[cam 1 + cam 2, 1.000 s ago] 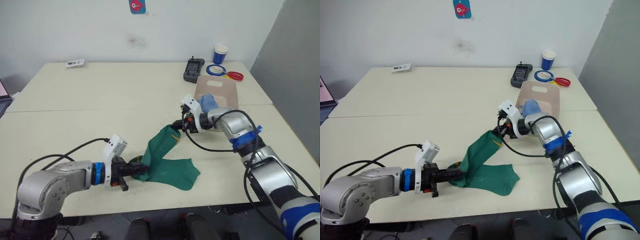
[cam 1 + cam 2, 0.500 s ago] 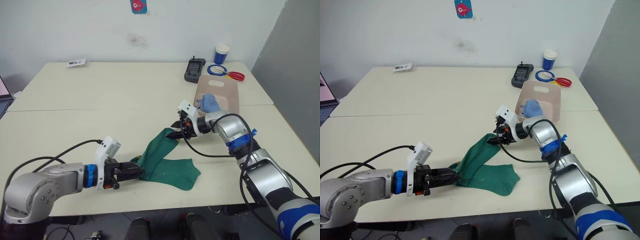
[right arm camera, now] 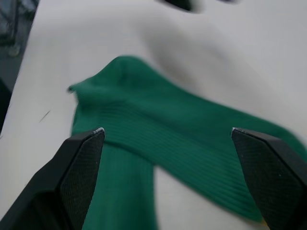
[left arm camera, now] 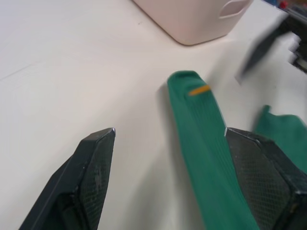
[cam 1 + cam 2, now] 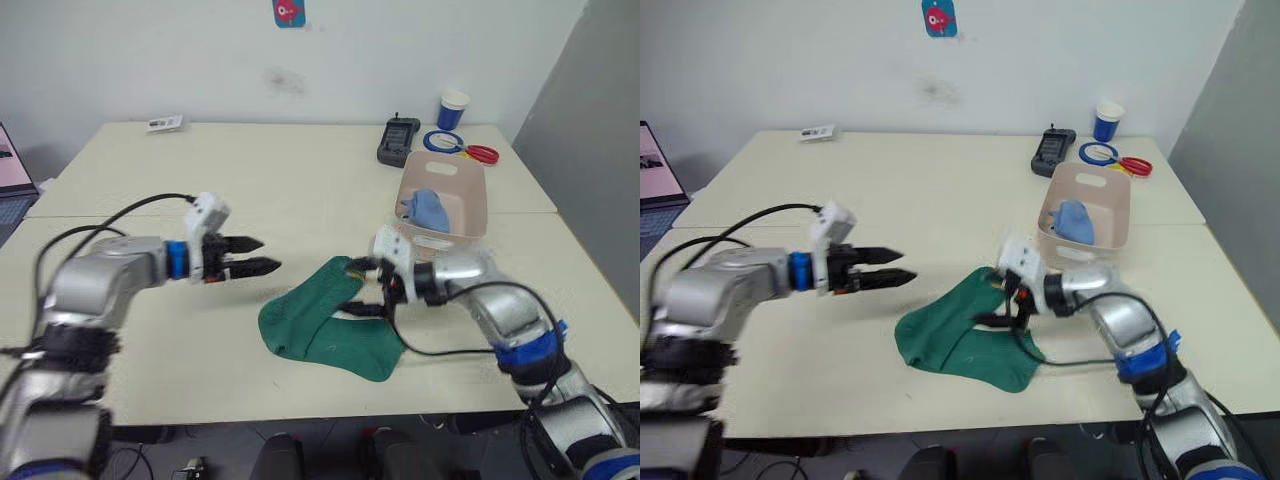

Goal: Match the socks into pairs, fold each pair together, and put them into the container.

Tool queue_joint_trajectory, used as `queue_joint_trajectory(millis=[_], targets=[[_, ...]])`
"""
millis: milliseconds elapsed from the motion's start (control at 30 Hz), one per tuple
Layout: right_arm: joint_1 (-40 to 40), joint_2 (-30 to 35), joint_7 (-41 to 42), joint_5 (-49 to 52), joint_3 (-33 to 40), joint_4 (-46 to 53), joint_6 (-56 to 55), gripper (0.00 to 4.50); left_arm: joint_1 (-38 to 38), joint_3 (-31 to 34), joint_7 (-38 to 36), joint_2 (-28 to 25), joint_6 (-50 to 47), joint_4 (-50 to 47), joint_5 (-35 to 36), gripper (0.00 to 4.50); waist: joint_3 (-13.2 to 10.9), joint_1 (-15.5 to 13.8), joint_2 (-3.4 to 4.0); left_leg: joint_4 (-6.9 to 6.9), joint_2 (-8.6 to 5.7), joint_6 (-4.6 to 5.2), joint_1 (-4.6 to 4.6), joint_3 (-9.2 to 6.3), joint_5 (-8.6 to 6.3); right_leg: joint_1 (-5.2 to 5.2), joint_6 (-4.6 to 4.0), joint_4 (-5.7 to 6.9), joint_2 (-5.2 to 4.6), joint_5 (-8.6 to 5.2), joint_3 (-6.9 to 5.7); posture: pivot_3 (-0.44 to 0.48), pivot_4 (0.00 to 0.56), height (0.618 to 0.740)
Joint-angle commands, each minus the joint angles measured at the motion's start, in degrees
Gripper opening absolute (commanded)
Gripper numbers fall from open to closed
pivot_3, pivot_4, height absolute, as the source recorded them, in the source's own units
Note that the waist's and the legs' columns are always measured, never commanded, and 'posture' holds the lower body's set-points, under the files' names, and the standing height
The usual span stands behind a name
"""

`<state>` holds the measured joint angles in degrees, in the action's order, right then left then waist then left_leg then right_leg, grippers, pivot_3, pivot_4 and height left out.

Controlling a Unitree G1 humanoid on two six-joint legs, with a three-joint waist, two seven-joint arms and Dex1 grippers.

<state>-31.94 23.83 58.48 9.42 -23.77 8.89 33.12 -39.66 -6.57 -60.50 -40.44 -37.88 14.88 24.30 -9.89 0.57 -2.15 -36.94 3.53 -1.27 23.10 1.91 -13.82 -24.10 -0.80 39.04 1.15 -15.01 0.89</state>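
Now, two ribbed green socks (image 5: 330, 325) crossed flat on the cream surface (image 5: 200, 180), left end effector (image 5: 262, 256) spread wide, empty, right end effector (image 5: 362, 290) wide over them, blue sock (image 5: 431, 210) in rounded pink bin (image 5: 470, 200).

Landmark: container (image 5: 465, 205).
- Container interior partly taken by light blue sock (image 5: 431, 209); free room left beside it, toward container's far end.
- Near side of container: approach obstructed by right gripper (image 5: 367, 289), fingers spread, over dark green socks (image 5: 325, 322).
- Far side: phone-like device (image 5: 397, 139), tape ring (image 5: 437, 141), scissors (image 5: 476, 153), paper cup (image 5: 452, 110) clustered close by.
- Left of container: bare table (image 5: 250, 170); left gripper (image 5: 262, 255) held open, well apart.
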Motion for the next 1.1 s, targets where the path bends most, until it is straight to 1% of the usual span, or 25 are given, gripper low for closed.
queue_joint_trajectory(millis=[33, 100, 200, 367, 467, 500, 533, 567, 733, 767, 800, 900, 1100], targets=[[-0.05, -0.86, -1.22, -4.92, -4.64, 0.08, -8.42, 4.5, -6.07, -2.99, -0.13, 5.76, 7.72, 10.1, -5.43, 3.8, -0.01, 0.45, -0.01, -0.02, 0.0, 0.0, 0.02, 0.02, 0.0, -0.02, 0.0, 0.02, 0.01, 0.01, 0.03, 0.0, 0.15, 0.74], [-0.7, -1.85, -2.11, -8.7, -7.86, -3.43, -13.86, 4.5, -8.63, -4.5, -1.19, 9.14, 10.66, 15.38, -7.63, 3.8, -0.01, 0.94, -0.02, -0.04, 0.04, 0.01, 0.02, -0.03, 0.0, -0.02, 0.01, 0.01, 0.07, 0.01, 0.01, 0.0, 0.15, 0.74], [-2.51, -4.83, -4.08, -12.23, -9.86, -8.91, -19.96, 4.5, -11.71, -5.55, -1.03, 13.28, 14.07, 22.08, -10.71, 3.8, -0.01, 1.28, -0.02, -0.01, 0.08, 0.01, -0.03, -0.11, 0.0, -0.02, 0.0, 0.06, 0.17, 0.01, 0.0, 0.0, 0.15, 0.74], [-4.63, -8.56, -4.95, -16.13, -11.82, -14.86, -26.03, 4.5, -14.76, -5.81, -1.09, 16.77, 17.03, 29.18, -14.55, 3.8, -0.01, 1.31, -0.02, -0.01, 0.14, 0.01, -0.05, -0.13, 0.0, -0.02, -0.01, 0.1, 0.25, 0.01, 0.01, 0.0, 0.15, 0.74], [-5.08, -10.27, -5.61, -17.17, -11.56, -17.67, -28.26, 4.5, -15.79, -5.39, -0.71, 17.81, 18.7, 32.24, -16.34, 3.22, -0.01, 1.17, -0.02, -0.02, 0.12, 0.01, -0.05, -0.13, 0.0, 0.0, 0.0, 0.09, 0.21, 0.01, -0.01, 0.0, 0.15, 0.74], [-5.06, -10.76, -5.47, -16.95, -11.19, -17.99, -28.73, 4.12, -15.95, -5.21, -0.92, 18.0, 19.03, 32.79, -16.68, 2.85, -0.01, 1.16, -0.02, -0.02, 0.11, 0.01, -0.04, -0.11, 0.0, 0.01, 0.0, 0.08, 0.2, 0.01, 0.0, 0.0, 0.15, 0.74], [-4.99, -10.95, -5.09, -16.79, -10.93, -18.0, -29.12, 3.89, -16.06, -5.02, -1.1, 18.15, 19.2, 33.16, -16.94, 2.52, -0.01, 1.17, -0.02, -0.02, 0.1, 0.01, -0.04, -0.1, 0.0, 0.01, 0.0, 0.08, 0.18, 0.01, 0.01, 0.0, 0.15, 0.74], [-4.75, -11.03, -4.47, -16.32, -10.62, -17.67, -29.27, 3.56, -16.09, -4.83, -1.26, 18.27, 19.27, 33.33, -17.15, 2.2, -0.01, 1.17, -0.02, -0.02, 0.1, 0.01, -0.04, -0.09, 0.01, 0.0, 0.0, 0.08, 0.17, 0.01, 0.01, 0.0, 0.15, 0.74], [-4.25, -10.92, -2.74, -15.47, -9.87, -17.17, -29.67, 1.73, -15.19, -4.09, -1.68, 18.35, 19.11, 33.19, -17.62, 0.51, -0.01, 1.17, -0.02, -0.02, 0.11, 0.0, -0.05, -0.11, 0.01, 0.02, -0.01, 0.1, 0.15, 0.01, -0.03, 0.0, 0.15, 0.74], [-4.25, -10.88, -2.64, -15.47, -9.76, -17.4, -29.84, 1.28, -14.98, -3.94, -1.71, 18.36, 19.03, 33.06, -17.66, 0.15, -0.01, 1.17, -0.02, -0.02, 0.11, 0.0, -0.05, -0.11, 0.01, 0.02, -0.01, 0.11, 0.15, 0.01, -0.03, 0.0, 0.15, 0.74], [-4.27, -10.86, -2.58, -15.44, -9.65, -17.61, -29.98, 1.03, -14.82, -3.78, -1.67, 18.36, 18.96, 32.96, -17.69, 0.0, -0.01, 1.19, -0.02, -0.02, 0.11, 0.0, -0.06, -0.12, 0.01, 0.02, -0.01, 0.12, 0.15, 0.01, -0.03, 0.0, 0.15, 0.74], [-4.28, -10.63, -2.17, -14.93, -9.07, -17.63, -30.35, 0.03, -14.41, -3.06, -1.52, 18.21, 18.69, 32.49, -17.57, 0.0, -0.01, 1.19, -0.02, -0.02, 0.12, 0.0, -0.06, -0.13, 0.01, 0.01, -0.01, 0.15, 0.16, 0.01, -0.03, 0.0, 0.15, 0.74], [-3.56, -9.01, 0.74, -12.56, -7.84, -15.42, -31.16, 0.03, -13.8, -0.95, -0.8, 17.23, 18.18, 31.74, -17.14, 0.0, -0.01, 1.18, -0.02, -0.04, 0.11, -0.01, -0.06, -0.12, 0.01, 0.02, -0.01, 0.16, 0.15, 0.01, -0.03, 0.0, 0.15, 0.74]])
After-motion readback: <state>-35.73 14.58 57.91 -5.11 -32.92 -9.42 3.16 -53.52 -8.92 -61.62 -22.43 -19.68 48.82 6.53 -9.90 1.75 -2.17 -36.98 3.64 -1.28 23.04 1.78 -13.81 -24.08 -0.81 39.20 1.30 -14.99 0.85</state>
